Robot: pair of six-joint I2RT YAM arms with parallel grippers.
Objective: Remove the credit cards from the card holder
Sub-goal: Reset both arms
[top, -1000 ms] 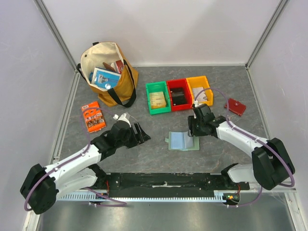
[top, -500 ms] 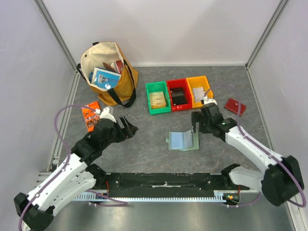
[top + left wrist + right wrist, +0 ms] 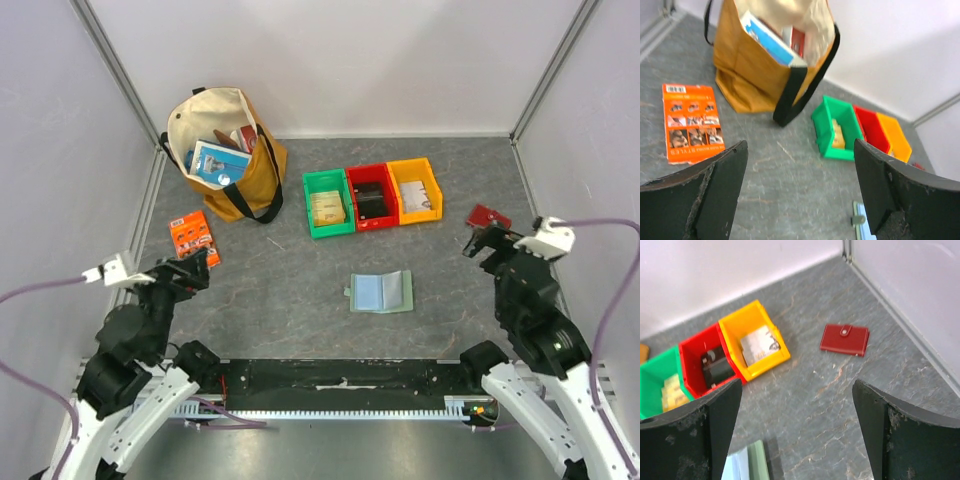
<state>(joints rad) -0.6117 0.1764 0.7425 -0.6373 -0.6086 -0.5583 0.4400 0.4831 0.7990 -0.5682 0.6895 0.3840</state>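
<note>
The card holder (image 3: 382, 292) lies open on the grey table, its light blue pockets facing up and a small tab at its left edge. Its corner shows at the bottom of the left wrist view (image 3: 860, 226) and of the right wrist view (image 3: 746, 466). My left gripper (image 3: 186, 272) is open and empty, pulled back at the near left, far from the holder. My right gripper (image 3: 489, 246) is open and empty at the near right, close to the red wallet (image 3: 489, 220). No loose card shows on the table.
A tan tote bag (image 3: 225, 152) with books stands back left. An orange packet (image 3: 193, 240) lies near the left gripper. Green (image 3: 327, 203), red (image 3: 371, 197) and yellow (image 3: 416, 189) bins stand behind the holder, with items inside. The red wallet (image 3: 845, 339) lies closed.
Both arms have drawn back from the card holder toward the near corners. The right gripper let go of the holder's raised right flap, which still stands partly raised.
</note>
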